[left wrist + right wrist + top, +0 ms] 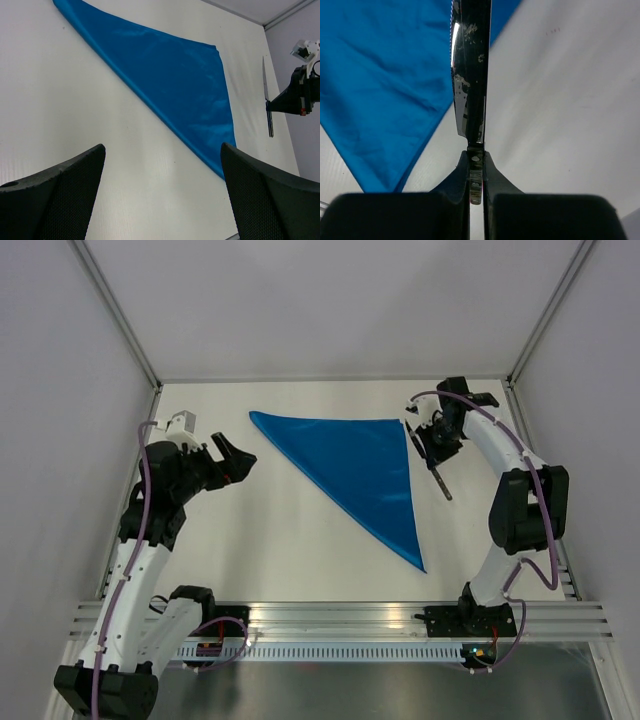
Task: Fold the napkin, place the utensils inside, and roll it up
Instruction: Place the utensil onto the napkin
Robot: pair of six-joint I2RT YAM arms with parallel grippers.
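Note:
The blue napkin (355,465) lies folded into a triangle on the white table, its long edge running from far left to near right. It also shows in the left wrist view (175,85) and the right wrist view (380,90). My right gripper (432,445) is shut on the knife (441,485) just right of the napkin's right edge. In the right wrist view the gripper (476,175) clamps the dark handle, and the silver blade (470,75) points ahead toward the napkin's corner. My left gripper (235,458) is open and empty left of the napkin; its fingers (65,190) frame bare table.
White walls with metal posts (120,310) enclose the table at the back and both sides. An aluminium rail (350,620) runs along the near edge by the arm bases. The right arm and knife (266,95) show at the right edge of the left wrist view.

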